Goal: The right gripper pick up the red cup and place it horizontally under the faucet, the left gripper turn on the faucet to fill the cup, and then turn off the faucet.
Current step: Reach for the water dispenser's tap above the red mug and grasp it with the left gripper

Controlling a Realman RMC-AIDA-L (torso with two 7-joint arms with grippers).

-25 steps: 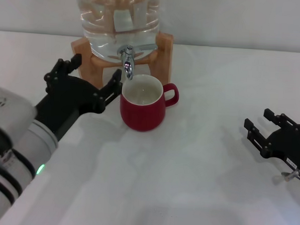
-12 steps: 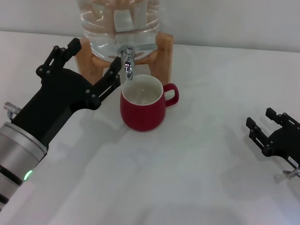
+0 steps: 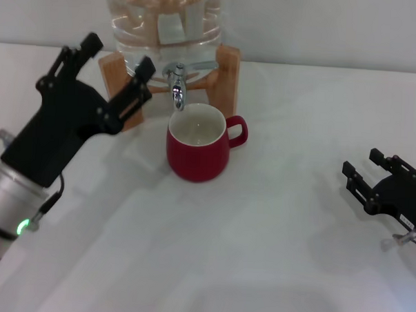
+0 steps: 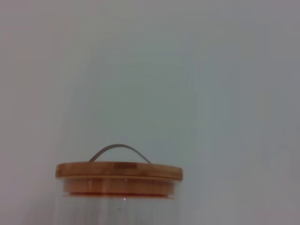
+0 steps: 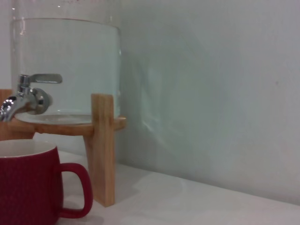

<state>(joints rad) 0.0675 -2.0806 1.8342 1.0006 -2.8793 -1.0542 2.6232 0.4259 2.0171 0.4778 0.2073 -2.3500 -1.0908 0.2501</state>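
Red cup upright on the white table, right below the spout of the faucet, white inside showing, loop handle turned toward the robot's right. Faucet fixed low on the clear water jar, lever pointing toward the robot's right, jar cradled in the wooden stand at the far edge of the table near the wall. Left gripper raised off the table just to the left of the faucet and in front of the stand's left side, fingers spread wide and holding nothing, one finger tip close to the faucet but apart from it, black body and silver arm with a green light trailing back toward the near left corner. Right gripper low by the right edge of the table, well apart from the cup, fingers spread and empty. From the left wrist, only the jar's wooden lid with its thin wire handle against the plain wall. From the right wrist, the cup's side and handle near, the faucet and its lever above it, a stand leg just beside the handle.
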